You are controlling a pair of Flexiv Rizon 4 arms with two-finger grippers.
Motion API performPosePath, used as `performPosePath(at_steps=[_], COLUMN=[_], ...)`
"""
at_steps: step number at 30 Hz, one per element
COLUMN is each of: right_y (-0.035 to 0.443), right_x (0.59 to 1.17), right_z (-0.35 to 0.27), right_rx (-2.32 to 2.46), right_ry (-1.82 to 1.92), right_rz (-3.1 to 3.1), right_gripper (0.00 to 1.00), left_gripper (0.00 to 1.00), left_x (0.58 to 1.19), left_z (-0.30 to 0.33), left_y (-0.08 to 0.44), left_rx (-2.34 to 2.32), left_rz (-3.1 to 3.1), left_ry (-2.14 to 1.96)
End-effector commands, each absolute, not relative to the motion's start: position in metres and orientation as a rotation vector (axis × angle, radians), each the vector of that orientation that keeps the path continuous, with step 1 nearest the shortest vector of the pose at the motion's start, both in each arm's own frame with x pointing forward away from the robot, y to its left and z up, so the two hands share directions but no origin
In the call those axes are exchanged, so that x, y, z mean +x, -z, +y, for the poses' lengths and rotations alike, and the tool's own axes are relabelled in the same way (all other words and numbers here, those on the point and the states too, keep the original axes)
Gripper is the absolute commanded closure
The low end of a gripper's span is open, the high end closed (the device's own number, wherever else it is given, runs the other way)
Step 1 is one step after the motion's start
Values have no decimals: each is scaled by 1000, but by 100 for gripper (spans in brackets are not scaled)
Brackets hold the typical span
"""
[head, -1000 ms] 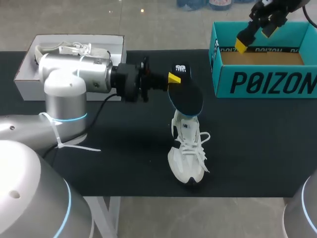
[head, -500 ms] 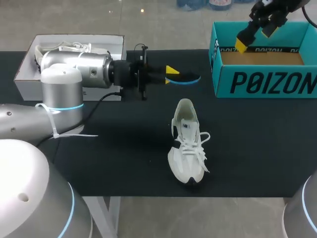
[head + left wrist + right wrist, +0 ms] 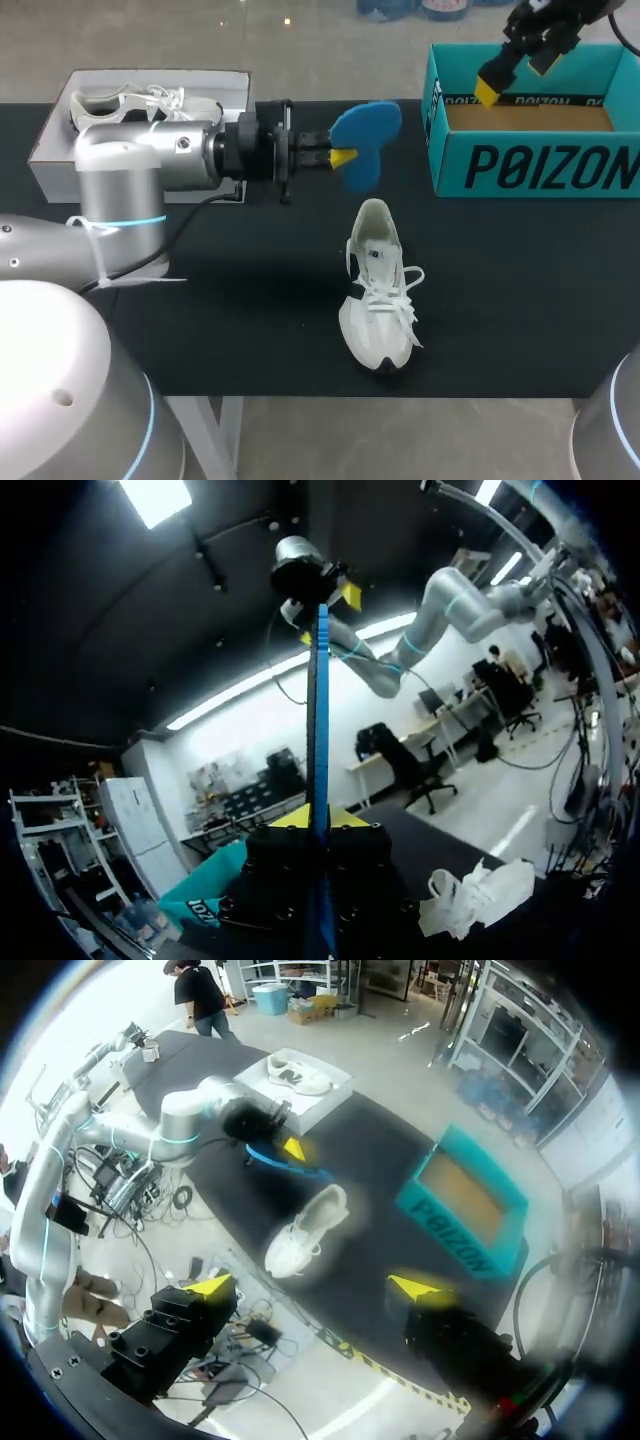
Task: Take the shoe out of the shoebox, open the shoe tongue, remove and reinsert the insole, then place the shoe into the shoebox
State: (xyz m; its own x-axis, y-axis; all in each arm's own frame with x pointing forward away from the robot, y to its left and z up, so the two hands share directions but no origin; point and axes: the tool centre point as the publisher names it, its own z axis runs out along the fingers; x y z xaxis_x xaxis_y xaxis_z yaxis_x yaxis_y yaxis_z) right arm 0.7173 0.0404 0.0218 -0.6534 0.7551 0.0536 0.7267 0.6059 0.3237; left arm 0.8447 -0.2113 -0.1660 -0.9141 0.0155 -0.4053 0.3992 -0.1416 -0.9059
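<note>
Left jaws pinch the insole (image 3: pixel 365 150) beyond the shoe (image 3: pixel 380 300), between white box (image 3: pixel 48 170) and teal shoebox (image 3: pixel 530 165); right jaws spread.

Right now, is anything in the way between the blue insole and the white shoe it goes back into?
Nothing visible is. The insole is clamped in the left jaws, and only bare black table lies between it and the shoe.

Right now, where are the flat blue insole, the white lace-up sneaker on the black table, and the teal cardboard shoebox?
flat blue insole (image 3: pixel 368 122): head view, on its upper lobe.
white lace-up sneaker (image 3: pixel 384 287): head view, on its laces.
teal cardboard shoebox (image 3: pixel 450 165): head view, on its front wall.
</note>
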Motion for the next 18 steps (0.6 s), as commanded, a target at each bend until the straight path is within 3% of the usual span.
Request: performPosePath(at_steps=[1, 18], right_y=[-22, -22], right_x=[719, 719], right_z=[41, 41], right_rx=[1268, 1268], right_ry=[-485, -485], right_rz=[2737, 2737], right_gripper=[0, 0], left_gripper=[100, 100], left_x=[840, 841], left_z=[-210, -210], left_y=[159, 159], left_rx=[221, 233], left_rz=[1965, 1916], left_ry=[2205, 2237])
